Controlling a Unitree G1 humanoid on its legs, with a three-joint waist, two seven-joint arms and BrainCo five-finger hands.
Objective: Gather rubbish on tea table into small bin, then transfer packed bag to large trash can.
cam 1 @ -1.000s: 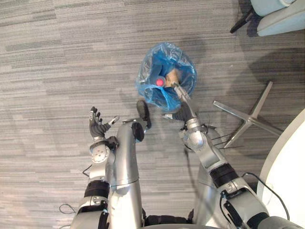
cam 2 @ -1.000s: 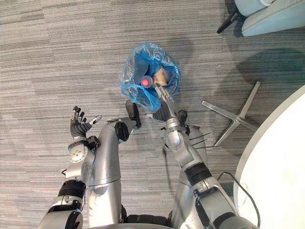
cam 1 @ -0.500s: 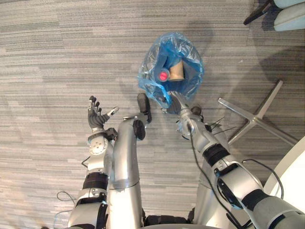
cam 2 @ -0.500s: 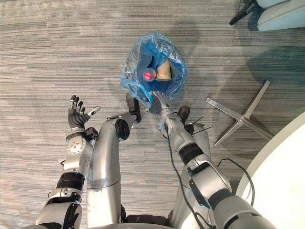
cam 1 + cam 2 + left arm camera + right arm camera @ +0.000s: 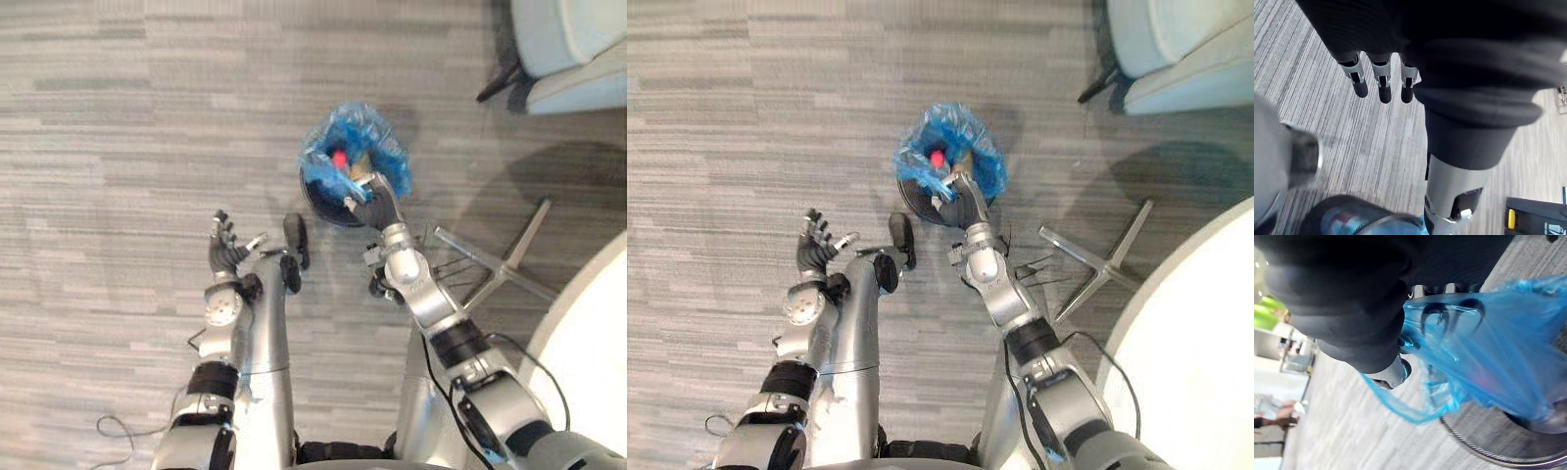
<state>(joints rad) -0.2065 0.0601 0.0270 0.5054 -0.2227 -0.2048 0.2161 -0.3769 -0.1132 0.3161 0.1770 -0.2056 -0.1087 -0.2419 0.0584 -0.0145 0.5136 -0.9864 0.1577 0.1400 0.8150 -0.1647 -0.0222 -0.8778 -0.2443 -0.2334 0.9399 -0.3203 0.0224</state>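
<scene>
Gripping the blue rubbish bag (image 5: 355, 145) by its bunched edge, my right hand (image 5: 370, 208) has its fingers curled into the plastic; the bag, a red cap (image 5: 339, 159) showing inside, is right over the small black bin (image 5: 325, 206) on grey carpet. My left hand (image 5: 227, 253) hangs apart, fingers spread, holding nothing

Grey striped carpet (image 5: 118, 147) runs right across the floor below me. Up at the far right, a pale upholstered seat (image 5: 573, 44) sits on a dark slanted leg (image 5: 497, 86). Nearer on my right, a chrome spoked base (image 5: 511, 262) lies flat on the carpet, its bars fanning outward.
</scene>
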